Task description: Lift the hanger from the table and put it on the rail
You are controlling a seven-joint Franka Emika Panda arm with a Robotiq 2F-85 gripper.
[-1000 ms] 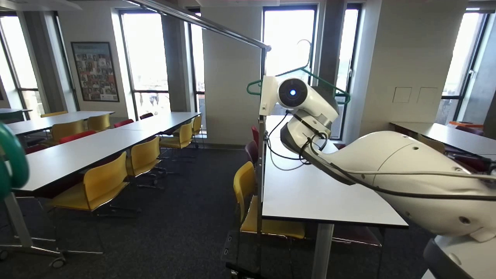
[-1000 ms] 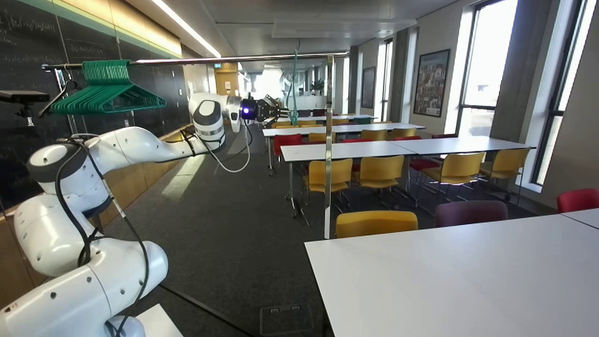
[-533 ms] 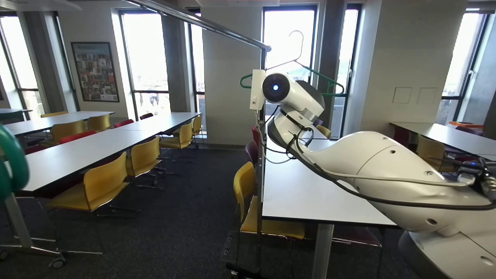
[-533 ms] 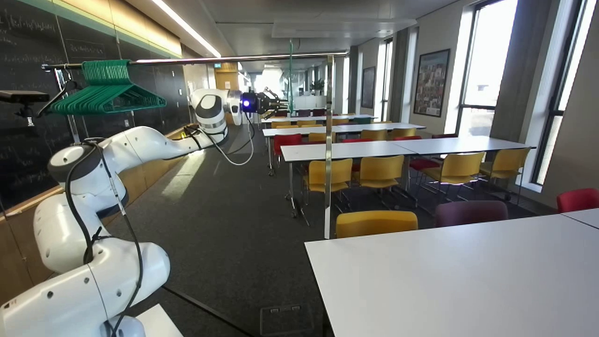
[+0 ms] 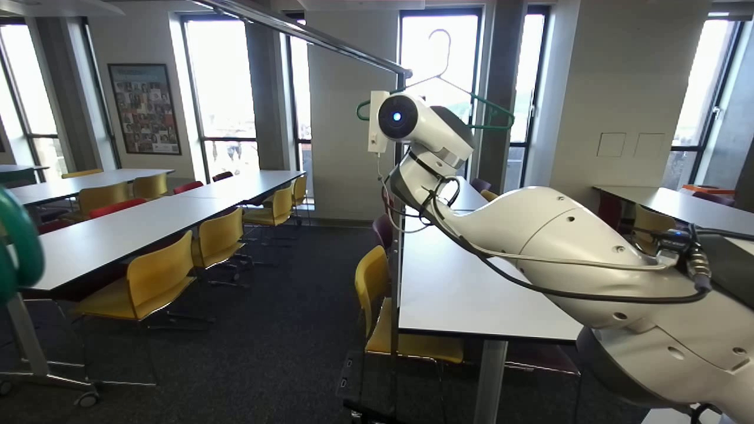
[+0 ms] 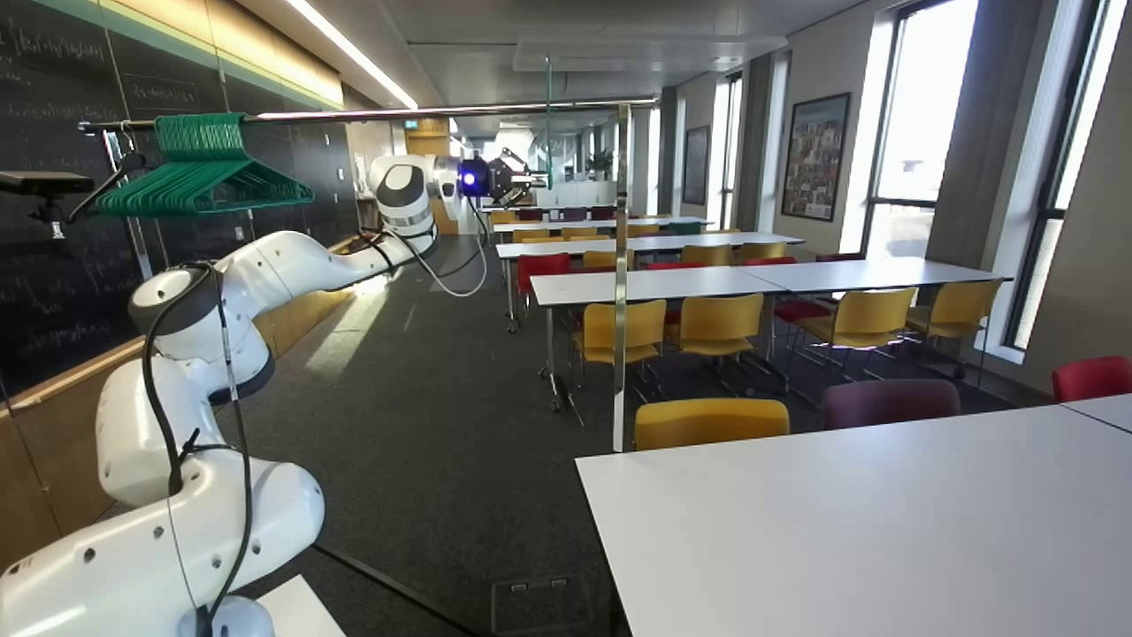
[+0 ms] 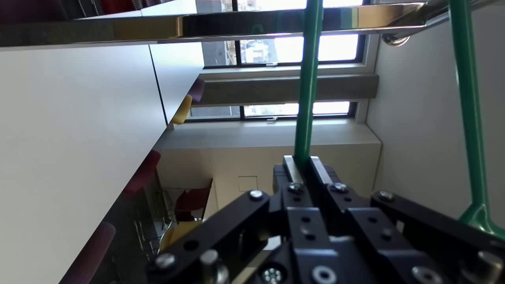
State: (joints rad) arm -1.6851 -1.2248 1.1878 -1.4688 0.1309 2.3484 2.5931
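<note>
Green, hook uppermost, the hanger [image 7: 309, 79] is held near the rail [image 6: 424, 111], the end effector [image 7: 303, 163] pinched tight on its bottom bar. Over left, I can't read the chalk writing [image 6: 55, 44] on the blackboard [image 6: 199, 232]; the white surface [image 6: 849, 522] lies near right, yellow chairs [image 6: 718, 323] beyond.

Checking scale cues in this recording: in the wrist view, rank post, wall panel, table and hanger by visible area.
1. Table
2. Post
3. Hanger
4. Wall panel
Nearness likely enlarges the middle two; this ranks appearance only.
</note>
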